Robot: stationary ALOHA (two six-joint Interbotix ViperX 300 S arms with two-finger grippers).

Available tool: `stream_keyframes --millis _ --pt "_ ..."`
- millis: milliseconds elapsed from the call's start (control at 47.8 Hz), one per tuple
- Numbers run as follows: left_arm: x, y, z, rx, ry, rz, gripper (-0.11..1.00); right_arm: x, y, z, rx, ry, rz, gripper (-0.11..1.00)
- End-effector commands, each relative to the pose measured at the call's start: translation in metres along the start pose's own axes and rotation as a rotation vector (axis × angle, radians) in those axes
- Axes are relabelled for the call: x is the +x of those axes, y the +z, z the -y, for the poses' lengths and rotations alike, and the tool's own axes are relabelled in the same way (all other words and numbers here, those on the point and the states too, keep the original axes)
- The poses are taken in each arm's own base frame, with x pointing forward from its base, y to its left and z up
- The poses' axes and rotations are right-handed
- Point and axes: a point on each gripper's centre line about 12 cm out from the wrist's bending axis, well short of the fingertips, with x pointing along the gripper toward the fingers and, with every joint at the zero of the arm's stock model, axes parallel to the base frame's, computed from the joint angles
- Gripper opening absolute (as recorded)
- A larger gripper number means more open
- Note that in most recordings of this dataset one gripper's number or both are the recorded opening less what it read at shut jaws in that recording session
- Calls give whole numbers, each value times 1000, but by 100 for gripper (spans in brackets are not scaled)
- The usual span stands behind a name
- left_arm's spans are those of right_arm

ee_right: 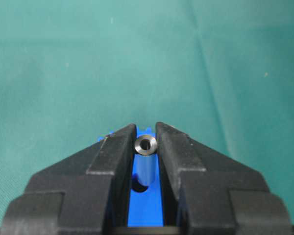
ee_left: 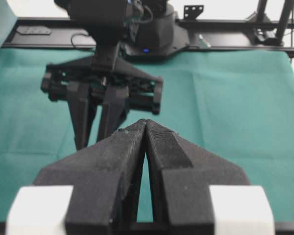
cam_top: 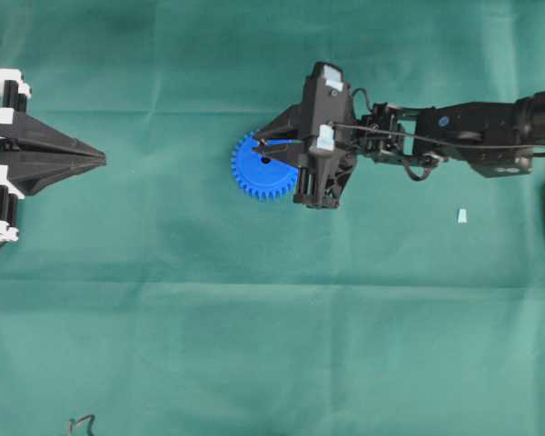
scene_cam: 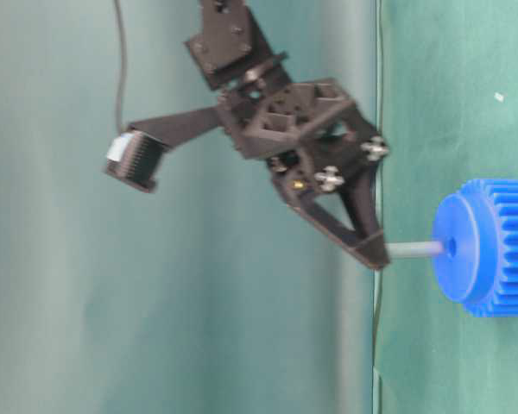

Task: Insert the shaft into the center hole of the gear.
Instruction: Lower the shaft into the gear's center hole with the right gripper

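Parking at the frame's left edge, my left gripper (cam_top: 102, 159) sits fully closed and empty. At centre, the bright blue toothed plastic gear (cam_top: 254, 173) lies flat; my right gripper (scene_cam: 375, 256) pinches the thin silvery-grey metal shaft (scene_cam: 414, 250), its tip meeting the small dark center hole (scene_cam: 451, 247); seating it remains, I judge.

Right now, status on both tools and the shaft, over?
Right tool shut on shaft, tip at the center hole of the gear. Left tool shut, idle, apart. Nothing blocking.
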Motion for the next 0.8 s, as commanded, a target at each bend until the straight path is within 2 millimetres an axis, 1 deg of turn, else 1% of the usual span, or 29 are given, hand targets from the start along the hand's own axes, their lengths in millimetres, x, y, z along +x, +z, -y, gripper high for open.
stream_keyframes --millis 0,105,251,440,565,775 --pt "2 10 0 3 -1 25 0 1 7 -5 8 10 34 16" --pt "2 9 0 3 -1 23 0 0 5 -4 13 10 30 16" --pt "2 9 0 3 -1 23 0 1 10 -4 9 11 48 16" --pt "2 9 0 3 -1 23 0 0 9 -4 11 11 53 16" --pt "2 9 0 3 -1 23 0 2 1 -5 14 12 32 16" --pt "2 9 0 3 -1 23 0 12 -19 -7 25 12 -25 16"
